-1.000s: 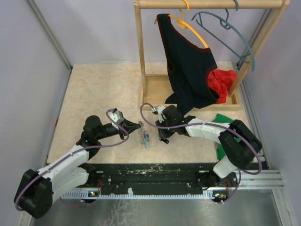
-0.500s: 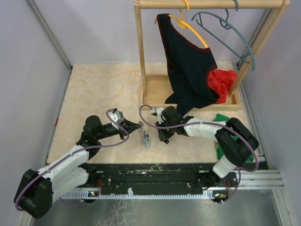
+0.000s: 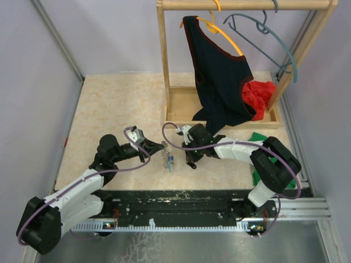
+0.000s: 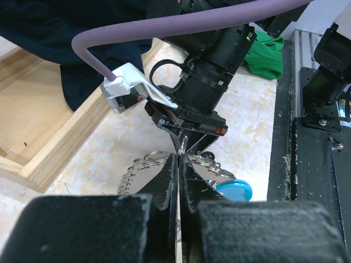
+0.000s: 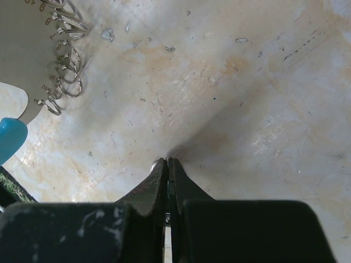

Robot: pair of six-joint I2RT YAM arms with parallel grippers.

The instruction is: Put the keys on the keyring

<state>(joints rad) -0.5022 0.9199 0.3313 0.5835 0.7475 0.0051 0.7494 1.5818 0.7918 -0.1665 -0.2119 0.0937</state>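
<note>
Right fingers [image 5: 156, 183] closed; keyring [image 5: 64, 71] just beside; wooden rack [image 3: 163, 66] behind.

1. Overhead: the fixed camera looks down from above and behind both arm bases, taking in the whole table [image 3: 109, 104] up to the wooden rack [image 3: 181, 107].
2. Left wrist: low and close, facing past the left gripper [image 4: 179, 159] toward the right arm [image 4: 214, 66], with the rack's base behind.
3. Right wrist: very near the tabletop, facing down past the right gripper [image 5: 168, 162].
4. All three views share the keyring [image 3: 167, 159].
</note>
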